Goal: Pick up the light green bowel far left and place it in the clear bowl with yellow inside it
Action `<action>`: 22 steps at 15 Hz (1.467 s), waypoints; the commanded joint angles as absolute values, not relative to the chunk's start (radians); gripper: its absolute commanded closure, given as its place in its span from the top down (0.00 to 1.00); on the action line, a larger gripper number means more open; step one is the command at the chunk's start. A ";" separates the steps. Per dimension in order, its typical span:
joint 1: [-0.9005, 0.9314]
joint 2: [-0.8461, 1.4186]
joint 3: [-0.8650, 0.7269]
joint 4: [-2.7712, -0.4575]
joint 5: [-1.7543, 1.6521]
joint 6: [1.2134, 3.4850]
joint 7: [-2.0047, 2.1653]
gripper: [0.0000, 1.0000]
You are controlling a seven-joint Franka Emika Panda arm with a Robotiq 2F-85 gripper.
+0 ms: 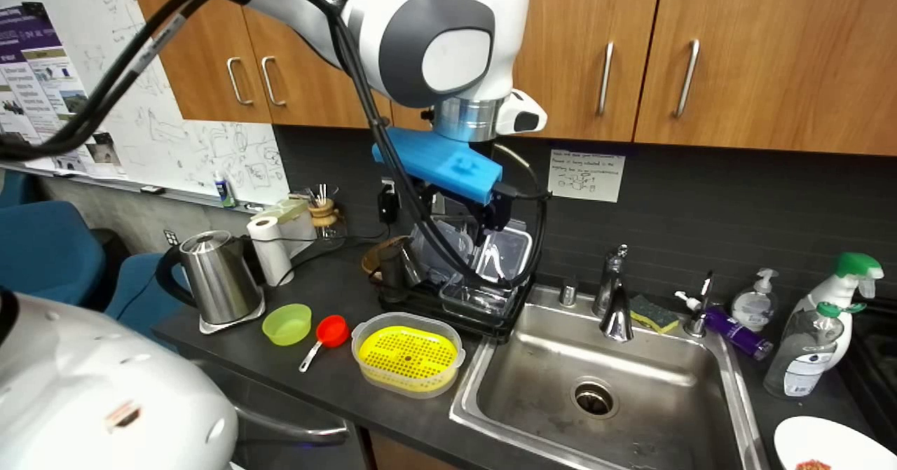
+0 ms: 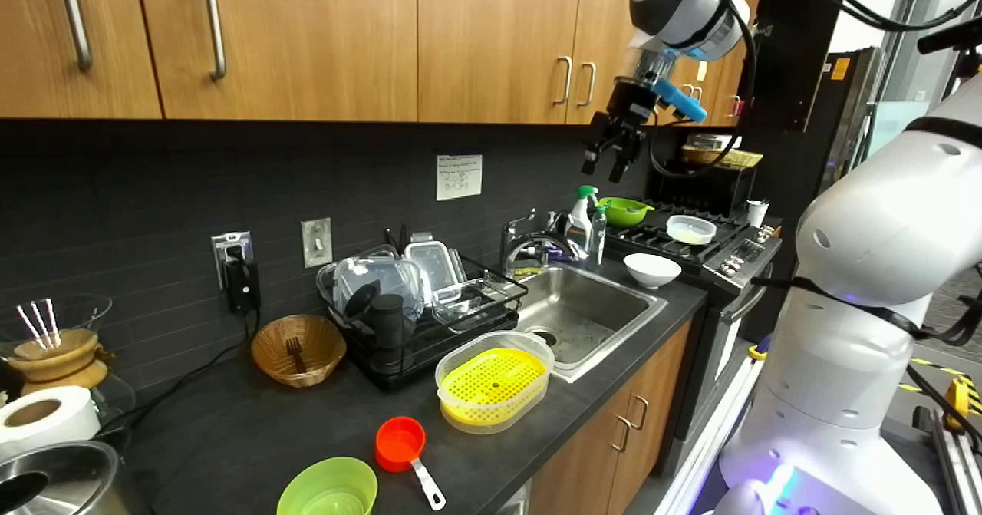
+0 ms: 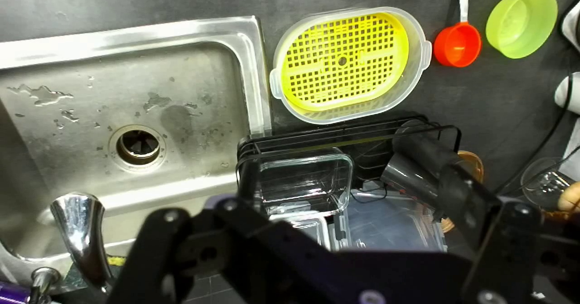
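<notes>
The light green bowel [image 1: 286,324] is a small round bowl on the dark counter, and it shows in both exterior views. From the wrist view, the same green bowl [image 3: 521,23] lies at the upper right. The clear bowl [image 3: 401,91] is wide and oval, with a yellow perforated insert [image 3: 344,61] inside; it stands between the red scoop and the sink. High above the counter, my gripper [image 2: 604,170] is apart from both bowls. Its fingers [image 3: 248,181] are spread wide, with the dish rack far below in the gap. Nothing is held.
A red measuring scoop [image 3: 457,45] lies between the green and clear bowls. Behind the clear bowl stands a black dish rack [image 2: 399,377] with clear containers. The sink [image 1: 631,379] and its faucet [image 1: 617,309] are beside it. A steel kettle [image 1: 221,284] stands near the green bowl.
</notes>
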State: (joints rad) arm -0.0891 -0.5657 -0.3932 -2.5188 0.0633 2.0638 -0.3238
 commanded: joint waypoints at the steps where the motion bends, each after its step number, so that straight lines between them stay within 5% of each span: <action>1: -0.119 -0.559 -0.367 -2.517 0.082 2.060 -0.339 1.00; 22: -0.127 -0.525 -0.284 -2.535 0.047 2.070 -0.309 1.00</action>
State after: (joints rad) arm -0.1084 -0.5401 -0.3185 -2.5326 0.0612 2.0632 -0.3214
